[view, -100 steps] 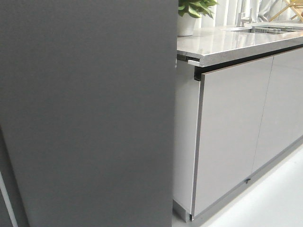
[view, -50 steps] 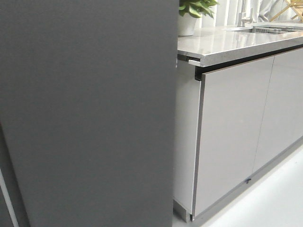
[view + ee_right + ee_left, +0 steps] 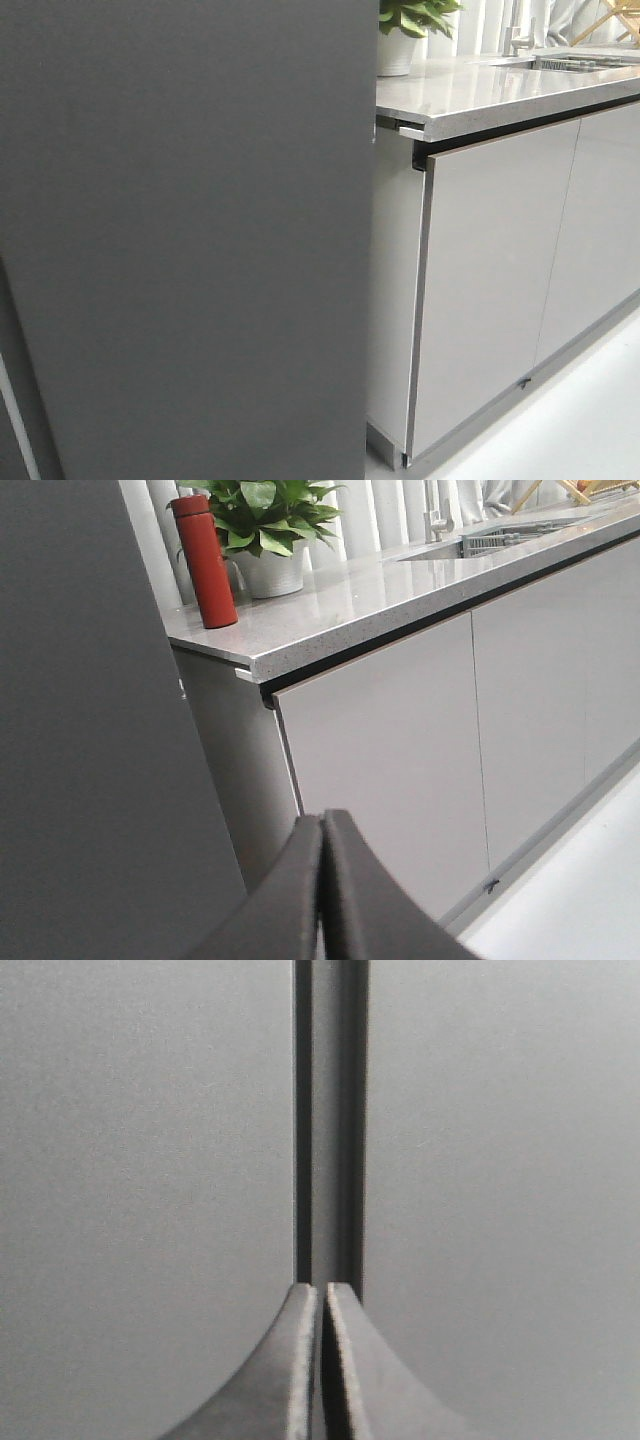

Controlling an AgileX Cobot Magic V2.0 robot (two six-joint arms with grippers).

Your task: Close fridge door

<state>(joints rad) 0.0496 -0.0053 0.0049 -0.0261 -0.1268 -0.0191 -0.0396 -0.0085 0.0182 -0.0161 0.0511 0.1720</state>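
Filling the front view's left half, the matte dark grey fridge door (image 3: 185, 230) stands beside glossy cabinets (image 3: 490, 270). A white pot (image 3: 268, 572) holds a leafy plant. Both end effectors, left (image 3: 321, 1305) and right (image 3: 322, 840), are pressed together, holding nothing.

The fridge door (image 3: 185, 230) is a tall, flat, matte dark grey panel, standing upright and filling the left side of the front view, its right edge just beside the light grey cabinet side.

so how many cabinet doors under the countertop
2: one cabinet door right beside the fridge door, another further right. More may lie past the frame edge.
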